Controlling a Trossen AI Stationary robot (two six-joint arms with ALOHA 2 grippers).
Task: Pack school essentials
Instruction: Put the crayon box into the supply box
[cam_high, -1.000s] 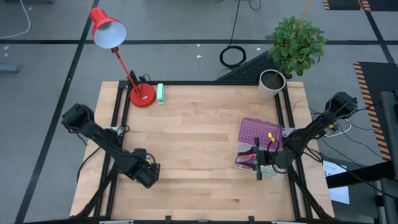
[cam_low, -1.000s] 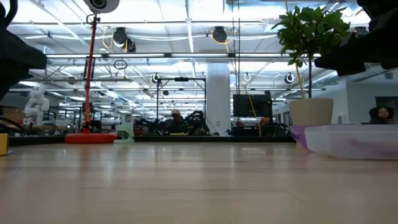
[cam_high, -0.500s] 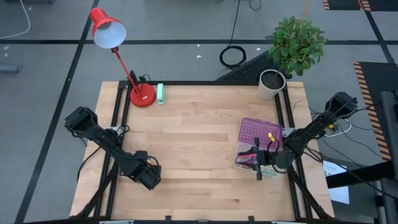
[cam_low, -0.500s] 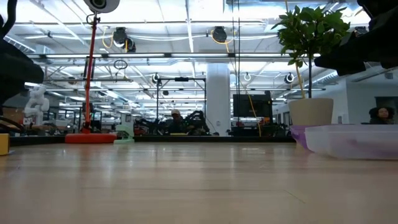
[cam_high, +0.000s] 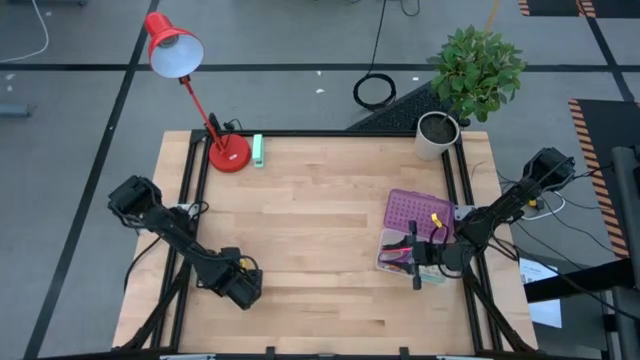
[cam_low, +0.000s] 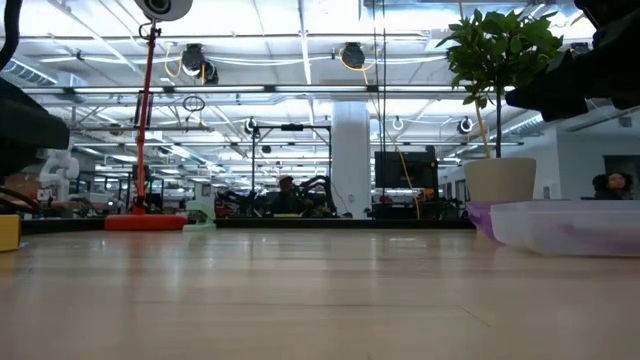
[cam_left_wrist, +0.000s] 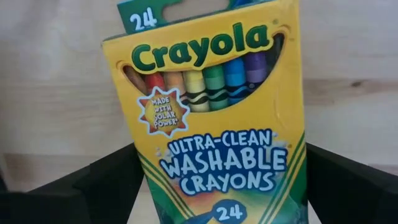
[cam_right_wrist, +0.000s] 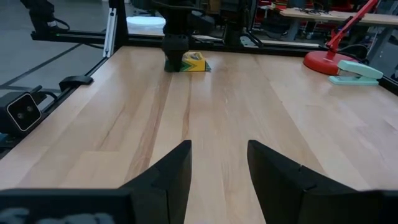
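Low at the frame's lower left, the left hand (cam_high: 243, 290) has the crayon box (cam_left_wrist: 211, 118) between its open fingers, just above the bench (cam_high: 320, 220). At lower right, the right hand (cam_high: 415, 272) hovers by the purple tray (cam_high: 412, 215), fingers apart and empty.

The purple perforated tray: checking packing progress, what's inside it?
In the purple perforated tray dark and pink items show at its near end; the right gripper covers the rest.
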